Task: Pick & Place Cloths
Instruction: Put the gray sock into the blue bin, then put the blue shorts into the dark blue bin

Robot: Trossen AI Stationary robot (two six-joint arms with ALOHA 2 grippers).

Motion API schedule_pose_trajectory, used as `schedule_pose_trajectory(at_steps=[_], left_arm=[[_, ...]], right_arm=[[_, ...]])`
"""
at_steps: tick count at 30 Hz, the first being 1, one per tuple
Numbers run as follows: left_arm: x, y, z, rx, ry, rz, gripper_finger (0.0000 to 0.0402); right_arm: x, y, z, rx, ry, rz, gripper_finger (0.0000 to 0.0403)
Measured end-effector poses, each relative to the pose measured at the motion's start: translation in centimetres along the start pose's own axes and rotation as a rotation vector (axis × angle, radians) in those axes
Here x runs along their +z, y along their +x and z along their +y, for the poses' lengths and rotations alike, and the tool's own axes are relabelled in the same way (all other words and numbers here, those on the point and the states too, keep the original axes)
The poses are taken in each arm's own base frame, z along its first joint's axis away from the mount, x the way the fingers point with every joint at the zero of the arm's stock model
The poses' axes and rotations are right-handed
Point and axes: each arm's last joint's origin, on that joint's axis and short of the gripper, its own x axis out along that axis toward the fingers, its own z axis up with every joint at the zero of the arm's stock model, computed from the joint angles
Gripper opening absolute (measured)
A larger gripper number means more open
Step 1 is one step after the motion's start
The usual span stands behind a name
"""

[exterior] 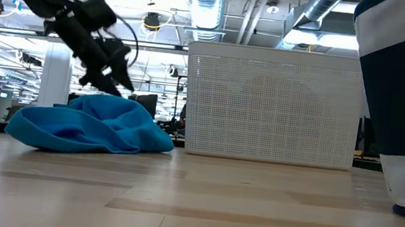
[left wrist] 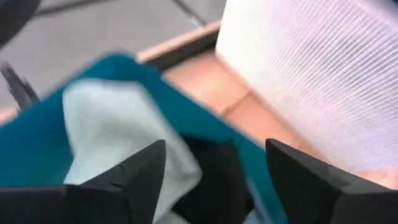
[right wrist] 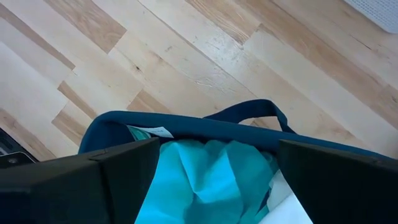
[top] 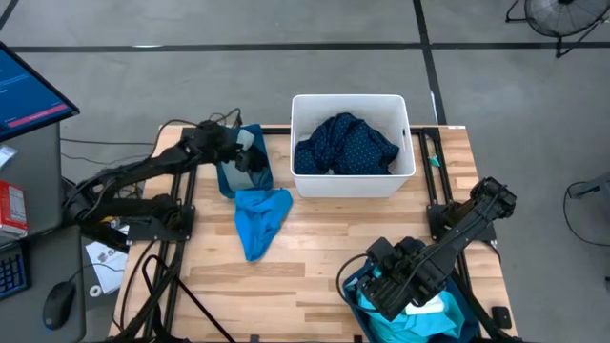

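My left gripper [top: 250, 157] hangs open over a teal fabric bin [top: 231, 176] at the table's far left. In the left wrist view its fingers [left wrist: 215, 144] stand above a pale blue-grey cloth [left wrist: 106, 124] and a black piece [left wrist: 217, 180] in that bin. A bright blue cloth [top: 259, 217] lies crumpled on the table in front of the bin. A navy white-dotted cloth [top: 345, 143] fills the white tub [top: 351, 183]. My right gripper [top: 396, 286] is open above a navy bin [right wrist: 186, 124] at the near right. That bin holds a turquoise cloth [right wrist: 199, 174] and a white cloth [right wrist: 289, 205].
The white tub [exterior: 273, 105] stands at the table's far middle, just right of the teal bin. Bare wood [top: 315, 248] lies between the blue cloth [exterior: 87, 124] and the navy bin [exterior: 395, 94]. Left of the table stand a desk with a monitor [top: 29, 90], a mouse [top: 59, 303] and cables.
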Motion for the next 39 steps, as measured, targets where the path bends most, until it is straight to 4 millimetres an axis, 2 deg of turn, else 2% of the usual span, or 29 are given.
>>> schedule_pose_trajectory(at_steps=[4,8,13,17,21,27,33,39], left_arm=[[1.4,-2.3,-0.5,-0.019,0.01,-0.099,0.0272],[1.5,-4.4,-1.3,-0.059,0.027,-0.113,0.0267],[1.0,-6.8,-4.3,-0.409,0.152,-0.123,0.0249],[-0.3,-7.5,-7.3,-0.572,0.274,-0.086,0.0242],[-2.7,-6.9,-9.7,-0.585,0.412,-0.024,0.0253],[-6.3,-5.2,-11.8,-0.564,0.527,0.12,0.0277],[-8.9,-2.9,-12.4,-0.413,0.604,0.216,0.0282],[-10.2,-1.1,-12.3,-0.289,0.592,0.282,0.0281]], right_arm=[[0.0,0.0,0.1,0.01,-0.017,0.0,0.0317],[0.0,0.0,0.1,0.011,-0.02,0.0,0.0317],[0.0,0.0,0.1,0.013,-0.037,0.0,0.0317],[0.2,0.0,0.1,0.011,-0.042,-0.001,0.0317],[0.2,0.1,0.1,0.01,-0.041,-0.012,0.0317],[0.2,0.1,0.1,0.011,-0.041,-0.015,0.0317],[0.2,0.1,0.3,0.026,-0.034,-0.014,0.0317],[0.2,0.0,0.6,0.053,-0.023,-0.011,0.0317]])
